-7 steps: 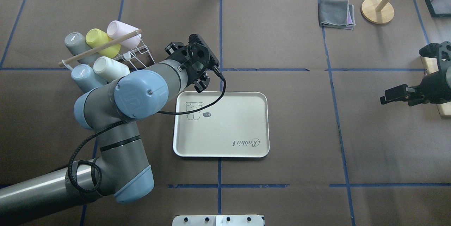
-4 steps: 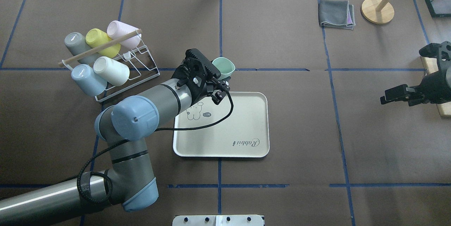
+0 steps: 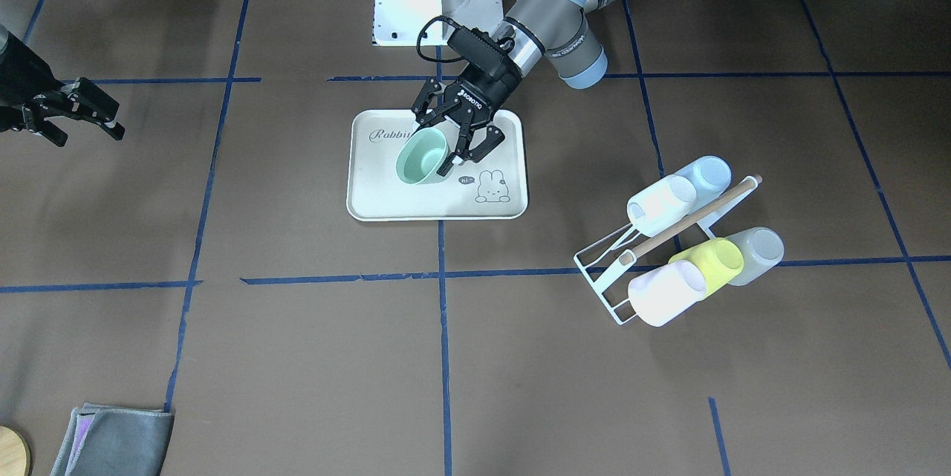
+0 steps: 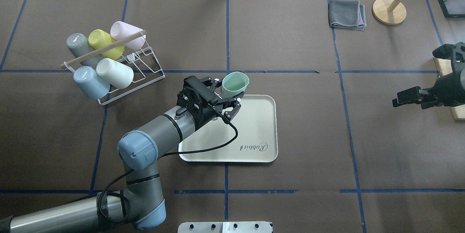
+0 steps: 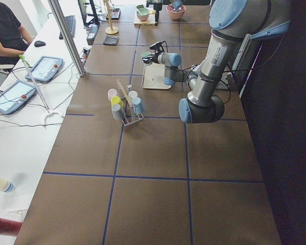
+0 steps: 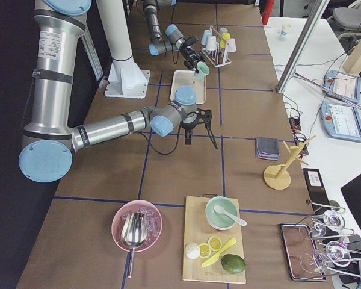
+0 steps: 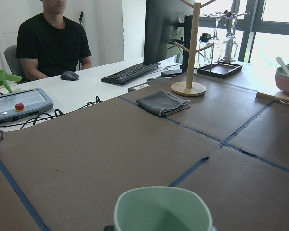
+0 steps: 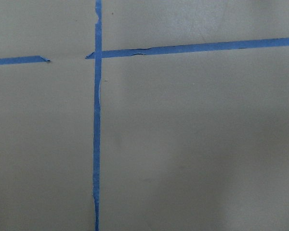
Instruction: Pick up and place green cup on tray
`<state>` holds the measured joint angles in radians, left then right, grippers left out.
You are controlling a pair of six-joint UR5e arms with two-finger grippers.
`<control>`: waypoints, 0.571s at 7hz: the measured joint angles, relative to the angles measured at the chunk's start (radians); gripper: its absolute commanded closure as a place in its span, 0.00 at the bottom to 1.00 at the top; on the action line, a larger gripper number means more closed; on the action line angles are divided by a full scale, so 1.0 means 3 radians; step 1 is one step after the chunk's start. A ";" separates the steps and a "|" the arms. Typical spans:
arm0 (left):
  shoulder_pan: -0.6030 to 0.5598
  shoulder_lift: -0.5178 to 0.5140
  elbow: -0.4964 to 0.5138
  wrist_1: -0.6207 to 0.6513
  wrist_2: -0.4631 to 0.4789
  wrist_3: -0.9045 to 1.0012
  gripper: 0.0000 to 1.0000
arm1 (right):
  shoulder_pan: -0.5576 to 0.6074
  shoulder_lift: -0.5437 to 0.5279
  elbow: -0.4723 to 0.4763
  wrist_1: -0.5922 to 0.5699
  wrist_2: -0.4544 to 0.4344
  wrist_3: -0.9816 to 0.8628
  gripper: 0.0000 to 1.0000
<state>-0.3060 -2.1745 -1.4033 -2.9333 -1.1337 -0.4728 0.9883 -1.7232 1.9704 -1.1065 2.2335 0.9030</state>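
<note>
Tray (image 4: pixel 254 124) on table, close before robot base. Left gripper (image 4: pixel 226 93) above it, fingers closed around green cup (image 4: pixel 235 82). Cup tilted, mouth turned away from robot, held in air over tray. Right gripper (image 3: pixel 85 119) well apart, fingers spread, holding nothing. Farther left, rack (image 4: pixel 109 47) with five cups.

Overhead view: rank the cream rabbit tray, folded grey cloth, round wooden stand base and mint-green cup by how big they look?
1. cream rectangular tray
2. folded grey cloth and round wooden stand base, about alike
3. pale mint-green plastic cup, smallest though lifted nearer the camera
</note>
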 measured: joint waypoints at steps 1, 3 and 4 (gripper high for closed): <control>0.0085 0.0003 0.0184 -0.0269 0.0152 0.0012 0.39 | 0.0002 0.0002 -0.0006 -0.0002 0.0000 0.0001 0.00; 0.0173 0.0016 0.0378 -0.0560 0.0274 0.0033 0.36 | 0.0003 0.0010 -0.0011 -0.0003 -0.0004 0.0002 0.00; 0.0195 0.0016 0.0406 -0.0611 0.0299 0.0035 0.34 | 0.0003 0.0013 -0.0012 -0.0003 -0.0005 0.0003 0.00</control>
<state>-0.2474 -2.1696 -1.2815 -3.1165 -1.0439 -0.4621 0.9891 -1.7194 1.9667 -1.1075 2.2321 0.9039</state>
